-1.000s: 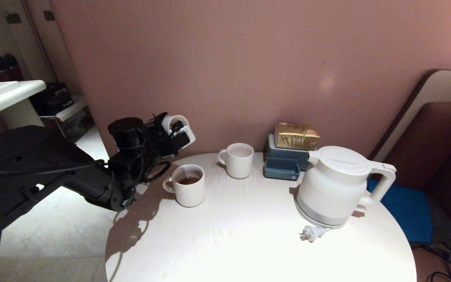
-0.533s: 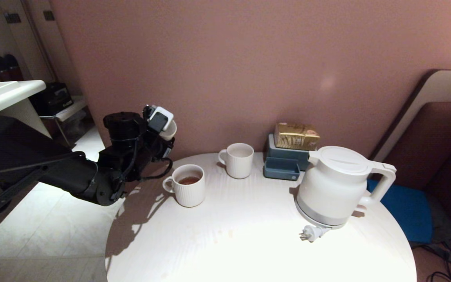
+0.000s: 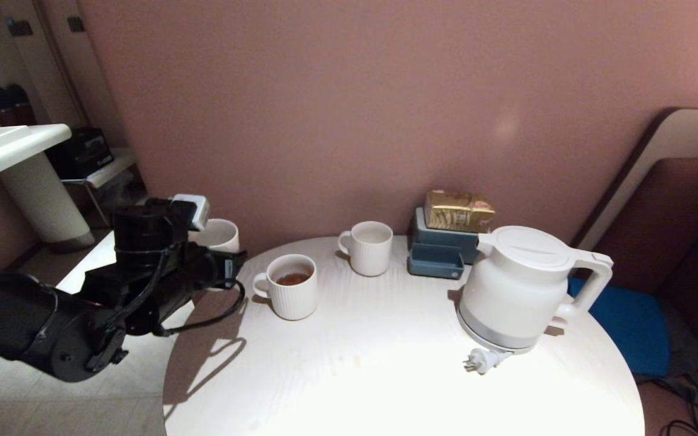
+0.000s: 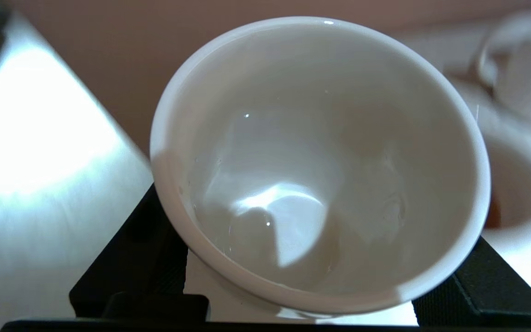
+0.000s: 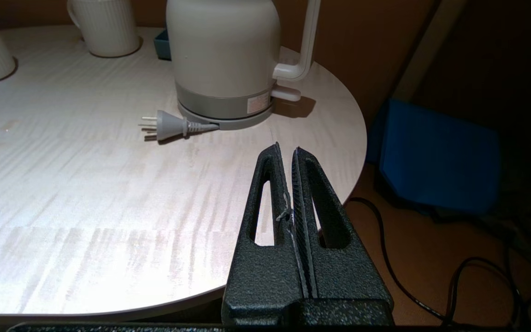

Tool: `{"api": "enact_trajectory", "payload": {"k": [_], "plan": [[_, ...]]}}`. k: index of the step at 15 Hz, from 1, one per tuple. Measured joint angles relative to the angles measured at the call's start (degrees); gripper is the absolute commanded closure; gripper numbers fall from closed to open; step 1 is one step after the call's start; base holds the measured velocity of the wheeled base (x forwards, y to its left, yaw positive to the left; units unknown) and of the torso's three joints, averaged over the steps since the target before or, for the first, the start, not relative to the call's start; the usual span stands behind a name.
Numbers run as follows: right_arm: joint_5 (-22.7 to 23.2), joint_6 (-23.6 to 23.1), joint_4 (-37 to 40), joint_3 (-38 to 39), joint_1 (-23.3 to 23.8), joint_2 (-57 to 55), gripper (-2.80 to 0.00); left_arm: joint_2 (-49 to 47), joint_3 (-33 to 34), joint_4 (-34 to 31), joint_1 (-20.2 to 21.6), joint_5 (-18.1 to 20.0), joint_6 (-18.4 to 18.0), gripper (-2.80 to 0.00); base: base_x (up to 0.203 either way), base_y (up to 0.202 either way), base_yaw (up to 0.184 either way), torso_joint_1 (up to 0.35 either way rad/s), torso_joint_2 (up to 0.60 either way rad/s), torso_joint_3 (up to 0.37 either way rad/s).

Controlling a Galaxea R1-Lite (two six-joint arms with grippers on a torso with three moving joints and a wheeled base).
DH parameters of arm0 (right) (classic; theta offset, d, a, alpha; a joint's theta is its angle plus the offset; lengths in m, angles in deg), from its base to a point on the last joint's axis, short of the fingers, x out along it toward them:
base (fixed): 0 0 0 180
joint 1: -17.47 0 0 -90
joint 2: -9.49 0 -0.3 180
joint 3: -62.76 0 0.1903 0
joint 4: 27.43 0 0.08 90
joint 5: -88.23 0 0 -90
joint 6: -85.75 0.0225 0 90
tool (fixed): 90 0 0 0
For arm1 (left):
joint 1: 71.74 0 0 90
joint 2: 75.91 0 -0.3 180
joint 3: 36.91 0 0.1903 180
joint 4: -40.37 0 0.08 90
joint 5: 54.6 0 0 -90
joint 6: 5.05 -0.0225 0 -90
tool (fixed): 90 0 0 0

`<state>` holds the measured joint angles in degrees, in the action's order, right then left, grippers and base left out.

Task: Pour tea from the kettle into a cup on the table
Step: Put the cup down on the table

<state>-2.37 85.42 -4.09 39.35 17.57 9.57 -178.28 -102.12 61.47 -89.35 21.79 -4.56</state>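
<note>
L gripper (image 3: 219,245) is clamped on the small plain smooth white cup w/o handle (image 3: 220,235), black fingers (image 4: 132,258) on either side of its wall; cup looks empty inside, just a few droplets. Over the last sec the arm has dropped and pulled back toward the robot, and the wrist has rolled: cup was tipped on its side up by the wall, now sits mouth-up, just off the left edge of the round white wood-grain table (image 3: 385,375). Probably means the cup's been emptied and righted, ready to set down for pouring. Large white plastic electric kettle w/ grey base band (image 3: 525,290) stands on the table's right side, untouched, lid on, plug (image 5: 166,127) lying loose. R gripper (image 5: 288,154) parked low by the near right table edge, jaws together, empty. Ribbed white mug (image 3: 288,284) holds reddish-brown tea (image 3: 292,279); second ribbed mug (image 3: 370,247) behind it. Hidden: kettle's contents, cup's underside, L fingertips behind cup.
</note>
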Motion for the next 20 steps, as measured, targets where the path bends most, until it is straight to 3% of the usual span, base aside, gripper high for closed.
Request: {"api": "enact_trajectory", "payload": {"k": [3,6,8,11,14,20], "plan": [[0.0,0.0,0.0,0.0,0.0,0.0,0.00,4.3,11.8,4.6,-0.9,-0.1,3.6,0.00,0.000,0.000,0.000,0.000,0.00,0.000],[0.0,0.0,0.0,0.0,0.0,0.0,0.00,5.1,24.4,17.9,-1.8,-0.1,6.1,0.00,0.000,0.000,0.000,0.000,0.00,0.000],[0.0,0.0,0.0,0.0,0.0,0.0,0.00,3.0,29.3,27.5,-3.3,-0.2,7.4,0.00,0.000,0.000,0.000,0.000,0.00,0.000],[0.0,0.0,0.0,0.0,0.0,0.0,0.00,0.2,31.5,36.2,-8.6,-0.8,7.6,0.00,0.000,0.000,0.000,0.000,0.00,0.000],[0.0,0.0,0.0,0.0,0.0,0.0,0.00,-2.3,31.2,37.0,-13.5,-3.3,7.6,0.00,0.000,0.000,0.000,0.000,0.00,0.000],[0.0,0.0,0.0,0.0,0.0,0.0,0.00,-7.2,31.4,37.2,-16.4,-3.7,8.7,0.00,0.000,0.000,0.000,0.000,0.00,0.000]]}}
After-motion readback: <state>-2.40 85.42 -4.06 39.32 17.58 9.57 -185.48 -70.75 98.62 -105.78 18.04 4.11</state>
